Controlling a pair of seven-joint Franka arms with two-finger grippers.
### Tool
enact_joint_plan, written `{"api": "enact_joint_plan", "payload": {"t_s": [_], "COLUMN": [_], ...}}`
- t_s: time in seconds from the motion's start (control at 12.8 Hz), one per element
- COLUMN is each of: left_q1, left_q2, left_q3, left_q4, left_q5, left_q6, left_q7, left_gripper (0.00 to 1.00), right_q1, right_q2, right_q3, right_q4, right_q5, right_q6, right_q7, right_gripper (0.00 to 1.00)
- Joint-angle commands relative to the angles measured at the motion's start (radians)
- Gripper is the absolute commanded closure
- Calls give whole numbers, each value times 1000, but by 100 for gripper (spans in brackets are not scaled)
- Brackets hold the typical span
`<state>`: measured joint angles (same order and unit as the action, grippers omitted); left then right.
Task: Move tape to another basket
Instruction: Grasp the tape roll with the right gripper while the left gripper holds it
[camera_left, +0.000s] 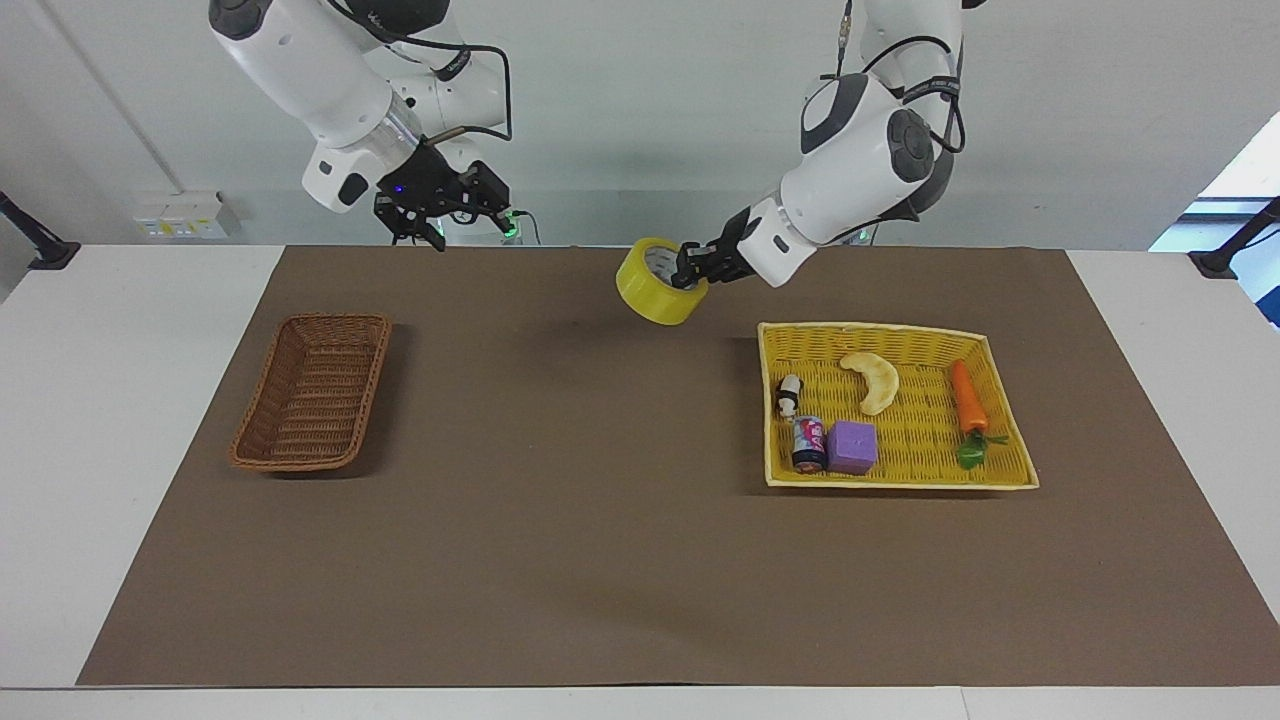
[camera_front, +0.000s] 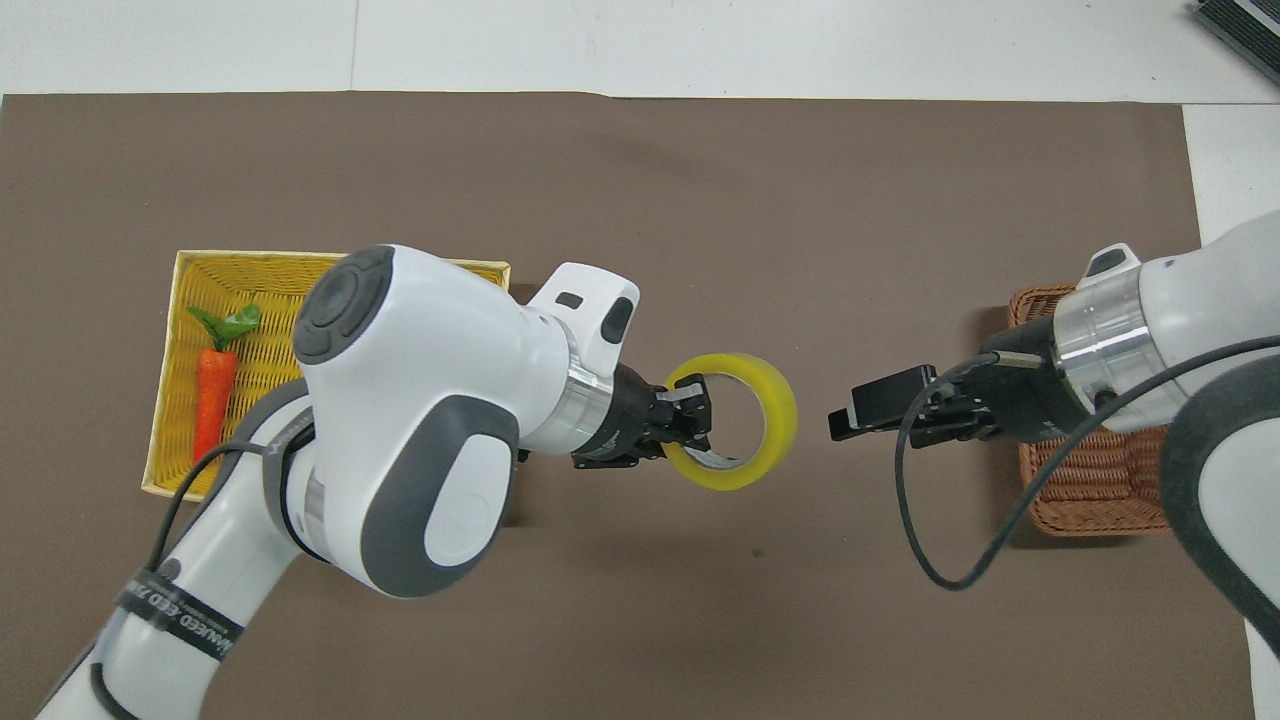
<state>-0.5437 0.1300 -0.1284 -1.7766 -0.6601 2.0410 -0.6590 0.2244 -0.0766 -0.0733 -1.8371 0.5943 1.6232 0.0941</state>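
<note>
The yellow tape (camera_left: 655, 292) hangs tilted in the air over the brown mat near the table's middle, clear of the yellow tray. My left gripper (camera_left: 690, 268) is shut on the roll's rim, one finger inside the whitish core. In the overhead view the tape (camera_front: 782, 415) sits just past that gripper (camera_front: 690, 432). My right gripper (camera_left: 455, 228) is open and empty, up in the air between the tape and the brown wicker basket (camera_left: 312, 395). In the overhead view it (camera_front: 850, 425) points at the tape with a gap between them. The right arm covers part of the basket (camera_front: 1090, 490).
A flat yellow woven tray (camera_left: 900, 331) at the left arm's end holds a pale crescent pastry (camera_left: 875, 380), a carrot (camera_left: 966, 395), a purple cube (camera_left: 852, 446), a small can (camera_left: 808, 443) and a small figure (camera_left: 789, 395). The wicker basket is empty.
</note>
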Motion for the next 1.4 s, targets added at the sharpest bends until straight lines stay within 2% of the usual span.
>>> {"api": "enact_joint_plan", "payload": {"t_s": [0.0, 0.23, 0.47, 0.55, 0.62, 0.78, 0.86, 1.01, 1.09, 1.17, 1.25, 1.32], "left_q1": [-50, -62, -59, -59, -61, -61, -61, -61, -61, -62, -61, -56], "left_q2": [-6, -6, -13, -16, -16, -18, -18, -20, -21, -26, -35, -52], "left_q3": [16, 9, -2, -2, -2, -2, -2, -2, -4, -4, -4, -4], "left_q4": [2, 8, 16, 16, 16, 14, 14, 14, 14, 13, 6, 2], "left_q5": [-21, -21, -23, -23, -23, -23, -23, -23, -24, -24, -33, -58], "left_q6": [44, 67, 65, 64, 65, 64, 64, 64, 64, 68, 74, 76], "left_q7": [-42, -67, -73, -74, -73, -71, -71, -70, -68, -65, -65, -62], "left_gripper": [100, 100, 100, 100, 100, 100, 100, 100, 88, 24, 0, 0], "right_q1": [21, 6, 6, 6, 6, 12, 16, 21, 24, 23, 23, 23], "right_q2": [-40, -46, -52, -52, -52, -51, -46, -39, -37, -29, -22, -20], "right_q3": [1, 0, 0, 0, 0, 0, 0, 1, 1, 1, 0, 0], "right_q4": [-97, -151, -157, -157, -157, -151, -145, -131, -126, -116, -105, -94], "right_q5": [83, 96, 96, 96, 96, 96, 96, 96, 94, 94, 94, 93], "right_q6": [69, 64, 66, 64, 63, 57, 54, 53, 53, 52, 50, 50], "right_q7": [-23, -144, -151, -149, -139, -85, -55, 5, 9, 9, 10, 10], "right_gripper": [0, 0, 0, 6, 38, 93, 100, 100, 100, 100, 100, 100]}}
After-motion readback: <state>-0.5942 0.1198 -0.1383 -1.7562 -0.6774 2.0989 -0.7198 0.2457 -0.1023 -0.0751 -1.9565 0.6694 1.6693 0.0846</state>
